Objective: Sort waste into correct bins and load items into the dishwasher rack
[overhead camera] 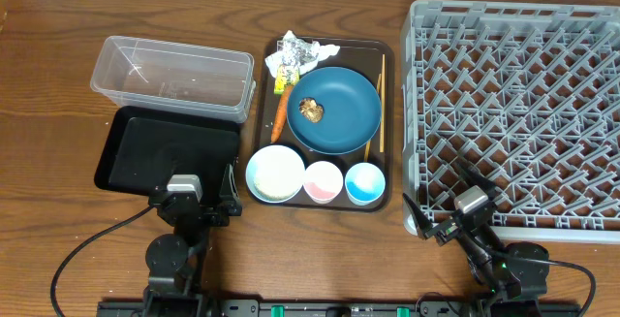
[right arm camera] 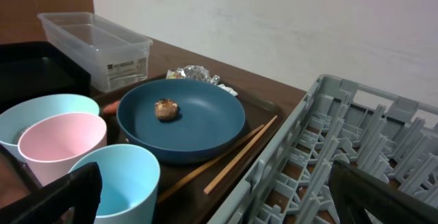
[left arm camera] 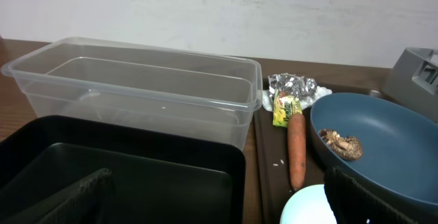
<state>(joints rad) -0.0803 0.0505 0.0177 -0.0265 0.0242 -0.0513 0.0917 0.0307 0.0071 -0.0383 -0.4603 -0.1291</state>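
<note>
On the brown serving tray (overhead camera: pixel 387 60) lie a crumpled white wrapper with a yellow packet (overhead camera: pixel 294 57), an orange carrot (overhead camera: pixel 279 115), a dark blue plate (overhead camera: pixel 349 113) carrying a brown food lump (overhead camera: pixel 312 111), chopsticks (overhead camera: pixel 381 99), a white bowl (overhead camera: pixel 275 173), a pink cup (overhead camera: pixel 323 181) and a blue cup (overhead camera: pixel 365 183). The clear tub (overhead camera: pixel 174 75) and black tray (overhead camera: pixel 167 150) sit to the left. The grey rack (overhead camera: pixel 518 113) is on the right. My left gripper (overhead camera: pixel 191 204) is open and empty at the black tray's near edge. My right gripper (overhead camera: pixel 455 222) is open and empty at the rack's near left corner.
A few loose rice grains (left arm camera: pixel 276 162) lie on the serving tray beside the carrot (left arm camera: pixel 295 148). Bare wooden table (overhead camera: pixel 58 55) surrounds everything. A pale wall (right arm camera: pixel 274 18) stands behind the table.
</note>
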